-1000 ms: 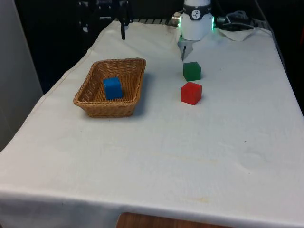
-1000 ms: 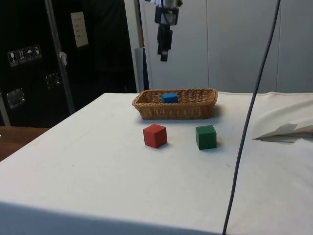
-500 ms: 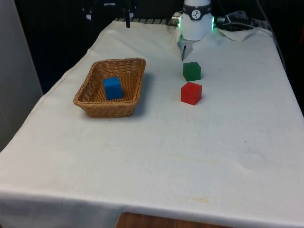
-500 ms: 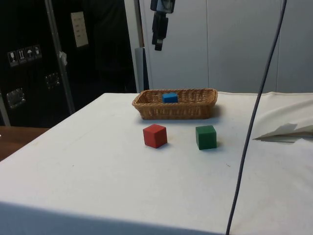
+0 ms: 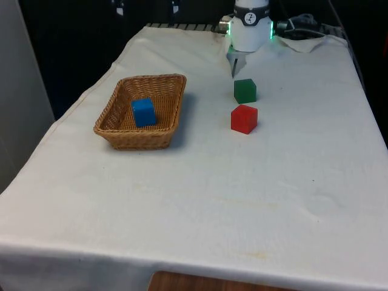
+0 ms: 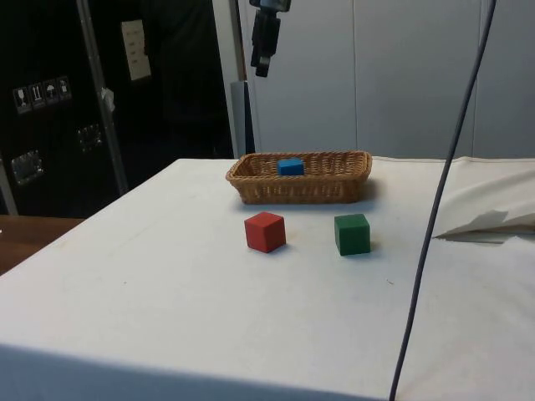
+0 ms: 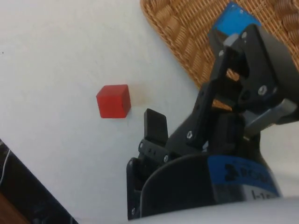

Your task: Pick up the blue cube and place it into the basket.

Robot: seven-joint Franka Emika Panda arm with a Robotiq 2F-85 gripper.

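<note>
My gripper (image 6: 264,46) hangs high above bench in side view, near top edge, fingers pointing down. Wrist runs out of frame above it. Jaws apart in wrist view, holding nothing; gap between them clear. One finger (image 7: 155,126) short and dark, seen end-on; other finger linkage (image 7: 252,60) reaches further out. I see white arm base (image 5: 250,27) upright at far end of bench in front view.

We read no complete text. The gripper (image 7: 196,88) body carries a blue label (image 7: 243,171) with dark letters, partly cut off and illegible. Cabinet stickers (image 6: 39,94) in the side view show small pictograms, too small to read.
</note>
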